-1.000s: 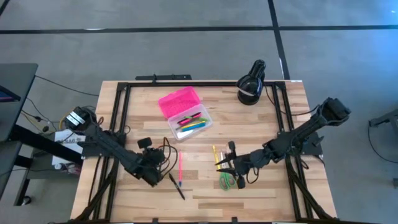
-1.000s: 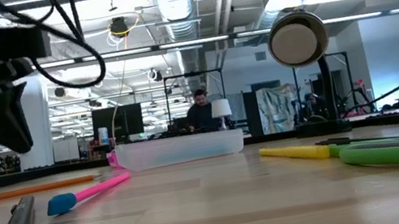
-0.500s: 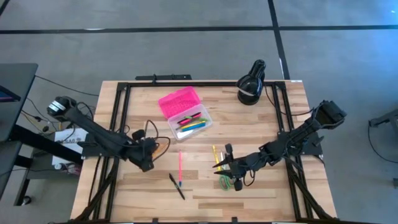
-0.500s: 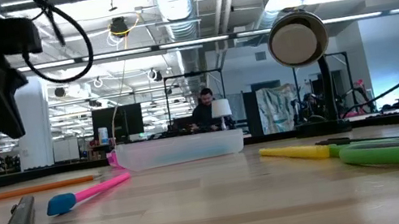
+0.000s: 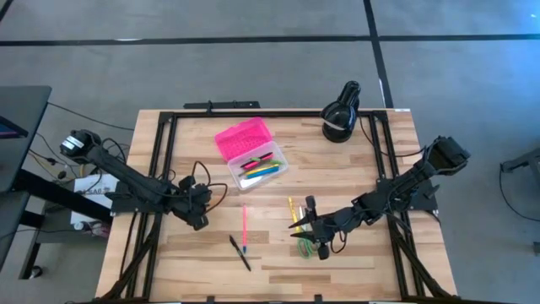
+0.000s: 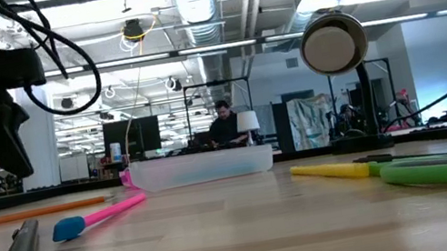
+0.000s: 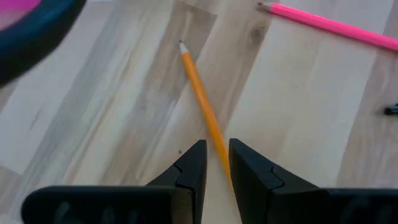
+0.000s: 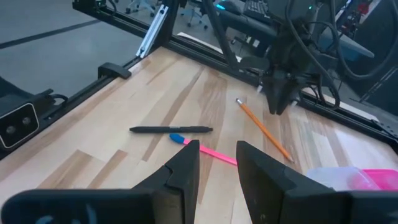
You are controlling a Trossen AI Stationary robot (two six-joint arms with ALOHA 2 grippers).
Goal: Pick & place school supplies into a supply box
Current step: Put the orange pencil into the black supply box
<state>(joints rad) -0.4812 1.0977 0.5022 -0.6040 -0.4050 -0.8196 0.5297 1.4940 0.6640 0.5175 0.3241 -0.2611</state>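
The supply box (image 5: 258,165) has a clear base and its pink lid (image 5: 242,137) lies open; several pens lie inside. On the table lie an orange pencil (image 7: 200,99), a pink pencil (image 5: 245,226), a black pen (image 5: 240,252), a yellow pencil (image 5: 292,211) and green-handled scissors (image 5: 309,247). My left gripper (image 5: 196,213) hovers over the orange pencil, open by a narrow gap (image 7: 217,162), one finger on either side above it. My right gripper (image 5: 305,225) is open (image 8: 217,165) above the yellow pencil and scissors.
A black round lamp-like object (image 5: 340,114) stands at the table's far right. Black frame rails (image 5: 164,160) run along the table's edges. The pink pencil and black pen lie between the box and the near edge. A person sits in the room beyond (image 6: 225,125).
My left gripper has moved a little toward the far edge, away from the black pen, and now stands over the orange pencil. My right gripper has barely moved. No object has moved.
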